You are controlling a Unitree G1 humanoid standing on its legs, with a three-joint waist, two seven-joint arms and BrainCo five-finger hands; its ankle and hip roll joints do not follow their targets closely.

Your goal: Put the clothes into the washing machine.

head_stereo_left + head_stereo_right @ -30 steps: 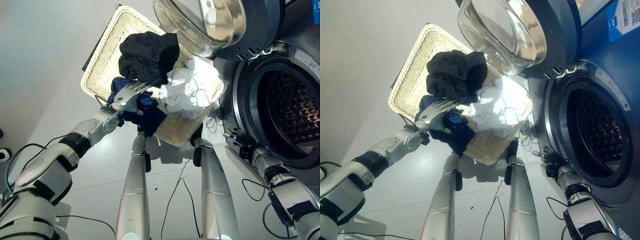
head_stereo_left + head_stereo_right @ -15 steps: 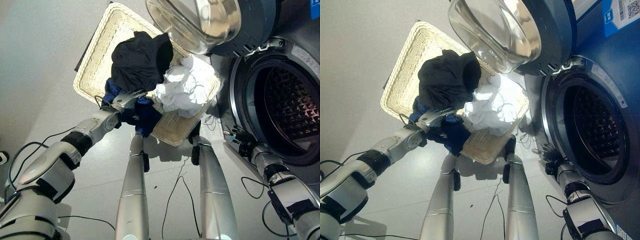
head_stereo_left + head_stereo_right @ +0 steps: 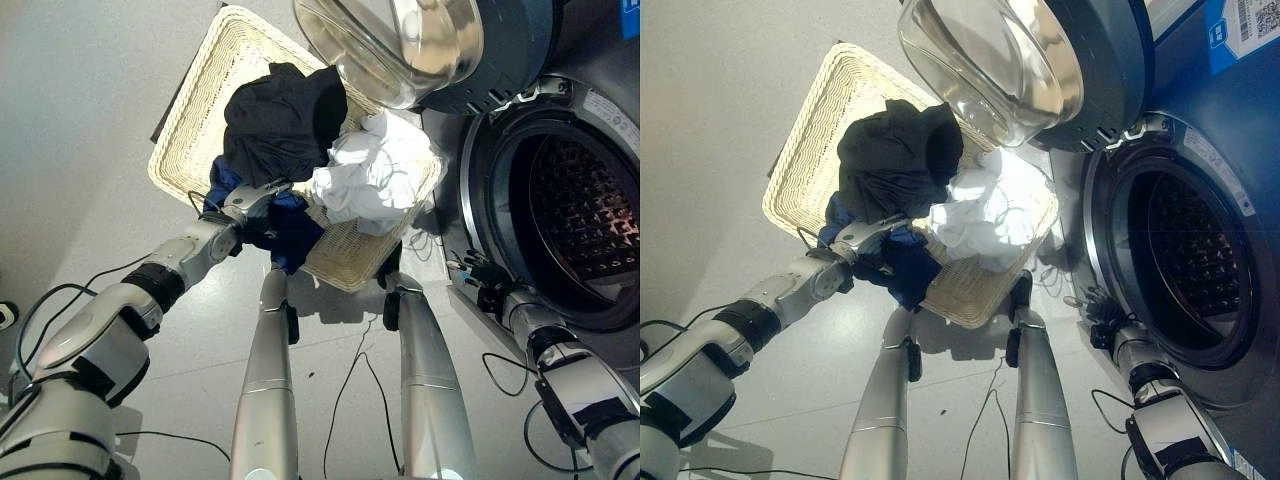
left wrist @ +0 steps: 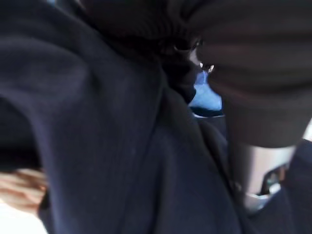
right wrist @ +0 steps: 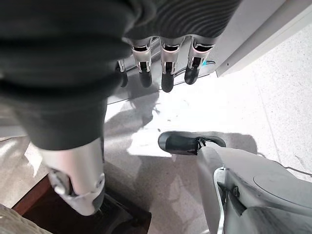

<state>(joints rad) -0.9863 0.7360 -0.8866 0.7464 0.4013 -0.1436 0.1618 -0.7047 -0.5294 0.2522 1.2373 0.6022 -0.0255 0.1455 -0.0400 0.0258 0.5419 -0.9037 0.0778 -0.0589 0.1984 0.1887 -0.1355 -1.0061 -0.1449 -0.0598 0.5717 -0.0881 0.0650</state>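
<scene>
A wicker basket (image 3: 190, 110) on the floor holds a black garment (image 3: 285, 120), a white garment (image 3: 375, 180) and a dark blue garment (image 3: 295, 235) that hangs over its near rim. My left hand (image 3: 252, 200) lies on the dark blue garment, fingers open on the cloth. In the left wrist view the dark blue cloth (image 4: 112, 146) presses close around the hand, with the thumb (image 4: 258, 165) beside it. My right hand (image 3: 478, 275) hangs low by the washing machine's front, its fingers (image 5: 166, 73) straight and holding nothing.
The washing machine's drum (image 3: 580, 210) stands open at the right, dark inside. Its round glass door (image 3: 400, 40) is swung out over the basket's far corner. Bare grey floor (image 3: 90, 150) lies left of the basket.
My left hand's fingers, spread flat on the blue cloth a second ago, are still open on it. The camera has shifted slightly. The right hand has stayed put.
</scene>
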